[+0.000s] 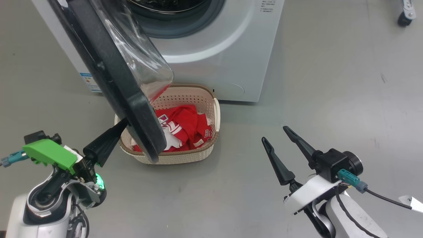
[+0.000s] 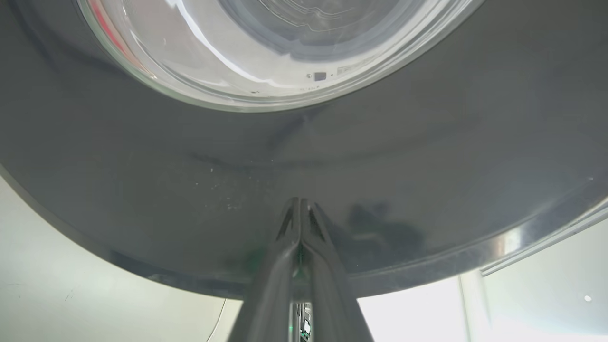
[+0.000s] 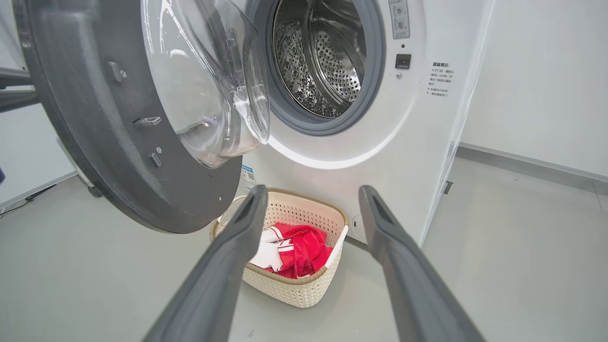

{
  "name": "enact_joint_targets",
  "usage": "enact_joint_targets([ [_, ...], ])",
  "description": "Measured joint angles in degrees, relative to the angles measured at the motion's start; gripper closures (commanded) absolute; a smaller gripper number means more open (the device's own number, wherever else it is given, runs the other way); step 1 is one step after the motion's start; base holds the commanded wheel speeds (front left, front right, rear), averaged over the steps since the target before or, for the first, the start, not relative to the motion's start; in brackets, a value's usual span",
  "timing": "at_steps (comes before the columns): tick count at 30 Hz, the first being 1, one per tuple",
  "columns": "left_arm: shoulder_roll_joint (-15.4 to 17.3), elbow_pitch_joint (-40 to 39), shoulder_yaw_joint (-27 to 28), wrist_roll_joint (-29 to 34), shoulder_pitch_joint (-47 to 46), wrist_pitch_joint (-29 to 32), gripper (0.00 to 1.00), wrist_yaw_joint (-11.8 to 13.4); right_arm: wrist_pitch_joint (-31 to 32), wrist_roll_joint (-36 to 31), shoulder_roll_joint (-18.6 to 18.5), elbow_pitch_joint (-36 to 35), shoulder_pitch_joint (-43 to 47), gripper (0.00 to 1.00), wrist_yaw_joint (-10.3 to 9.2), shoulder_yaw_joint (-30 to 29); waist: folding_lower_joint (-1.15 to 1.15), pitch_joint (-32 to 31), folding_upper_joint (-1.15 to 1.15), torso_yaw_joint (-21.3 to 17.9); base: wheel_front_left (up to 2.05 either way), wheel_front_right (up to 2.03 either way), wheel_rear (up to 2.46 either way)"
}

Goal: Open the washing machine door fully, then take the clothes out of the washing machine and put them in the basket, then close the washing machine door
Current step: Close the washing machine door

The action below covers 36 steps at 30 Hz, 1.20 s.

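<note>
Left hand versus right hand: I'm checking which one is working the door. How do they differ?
The left hand is shut, fingers pressed together; the right hand is open, fingers spread. The left hand's tip meets the black outer face of the washing machine door; the right hand hangs over the floor, touching nothing. Both have long dark fingers and hold nothing.

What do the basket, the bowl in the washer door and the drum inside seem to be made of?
Basket: probably moulded plastic, cream and matte; regular punched holes, brown woven-look rim. Door bowl: clear and glossy, glass or clear plastic; it shows reflections and things behind it. Drum: shiny perforated metal, likely stainless steel.
</note>
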Motion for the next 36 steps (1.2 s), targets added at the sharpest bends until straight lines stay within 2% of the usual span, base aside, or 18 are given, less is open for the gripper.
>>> enact_joint_targets([
  [12,-1.46,0.29,3.11,-0.73,-3.05,-6.68,1.00,0.02,0.00,0.65,0.58,-0.03,-1.49,0.00,0.02,-0.98,0.00,2.62,0.00,-8.30,0.00,0.00,0.00],
  [22,-1.76,0.93,1.90,-0.74,-6.54,-8.92,1.00,-0.22,0.00,1.23,1.42,0.02,-2.34,0.00,0.03,-1.48,0.00,4.51,0.00,-14.19,0.00,0.00,0.00],
  [36,-2.34,4.44,2.33,-1.41,-11.97,-15.86,1.00,-1.60,0.00,1.40,1.79,-0.18,-2.61,0.00,0.05,-2.41,0.00,6.36,0.00,-18.36,0.00,0.00,0.00],
])
